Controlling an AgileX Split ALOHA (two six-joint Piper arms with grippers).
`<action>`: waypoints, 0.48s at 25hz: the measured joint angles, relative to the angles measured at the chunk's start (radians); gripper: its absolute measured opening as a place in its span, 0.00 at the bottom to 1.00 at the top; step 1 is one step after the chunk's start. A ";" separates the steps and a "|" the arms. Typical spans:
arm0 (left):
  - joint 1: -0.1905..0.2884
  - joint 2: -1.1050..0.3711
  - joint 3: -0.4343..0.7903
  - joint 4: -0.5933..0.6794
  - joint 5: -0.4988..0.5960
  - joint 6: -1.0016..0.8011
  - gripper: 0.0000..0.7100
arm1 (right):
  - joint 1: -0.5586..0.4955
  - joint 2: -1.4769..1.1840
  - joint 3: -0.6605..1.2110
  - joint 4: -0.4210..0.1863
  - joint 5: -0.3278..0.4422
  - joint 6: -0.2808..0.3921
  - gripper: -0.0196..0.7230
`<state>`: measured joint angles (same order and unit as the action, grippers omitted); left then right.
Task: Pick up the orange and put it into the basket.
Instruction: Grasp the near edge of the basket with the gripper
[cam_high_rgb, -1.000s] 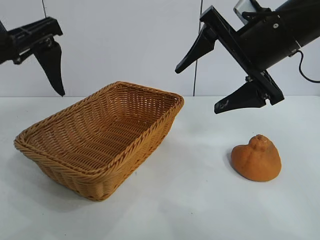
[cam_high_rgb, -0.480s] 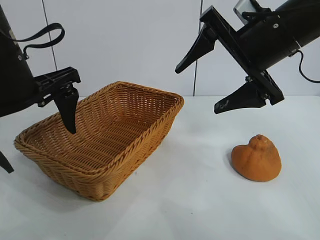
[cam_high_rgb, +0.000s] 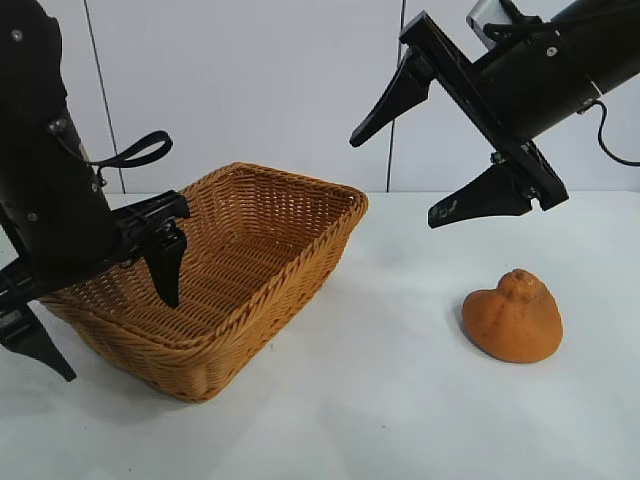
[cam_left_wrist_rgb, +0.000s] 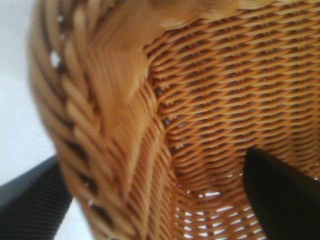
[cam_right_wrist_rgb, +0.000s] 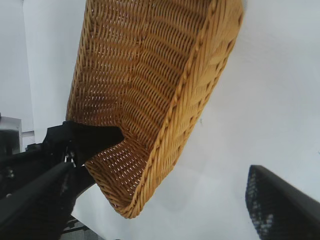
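The orange (cam_high_rgb: 512, 315), lumpy with a raised neck, lies on the white table at the right, apart from both grippers. The wicker basket (cam_high_rgb: 300, 195) stands left of centre. My left gripper (cam_high_rgb: 105, 310) is low at the basket's left end and open. One finger (cam_high_rgb: 167, 272) is inside the basket and the other is outside, so the braided rim (cam_left_wrist_rgb: 85, 125) lies between them. My right gripper (cam_high_rgb: 395, 180) hangs open high above the table, up and left of the orange, holding nothing. In the right wrist view the basket (cam_right_wrist_rgb: 150, 75) fills the middle; the orange is out of that view.
A white tabletop (cam_high_rgb: 400, 400) stretches between basket and orange. A white wall stands behind. The left arm's black body (cam_high_rgb: 45, 190) and a cable loop (cam_high_rgb: 140, 152) loom over the basket's left end.
The left arm has swung down from high at the upper left to the basket's left end, where its open fingers now straddle the rim. Right arm, basket and orange have not moved.
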<state>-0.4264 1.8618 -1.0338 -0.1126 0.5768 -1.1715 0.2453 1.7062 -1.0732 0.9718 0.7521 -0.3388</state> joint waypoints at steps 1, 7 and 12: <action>0.000 0.000 0.012 -0.009 -0.020 0.000 0.90 | 0.000 0.000 0.000 0.000 0.000 0.000 0.88; 0.000 0.006 0.090 -0.042 -0.096 -0.001 0.90 | 0.000 0.000 0.000 0.000 0.000 0.000 0.88; 0.004 0.007 0.098 -0.065 -0.162 0.007 0.90 | 0.000 0.000 0.000 0.000 0.000 0.000 0.88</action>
<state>-0.4222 1.8688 -0.9362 -0.1779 0.4153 -1.1649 0.2453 1.7062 -1.0732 0.9718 0.7521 -0.3388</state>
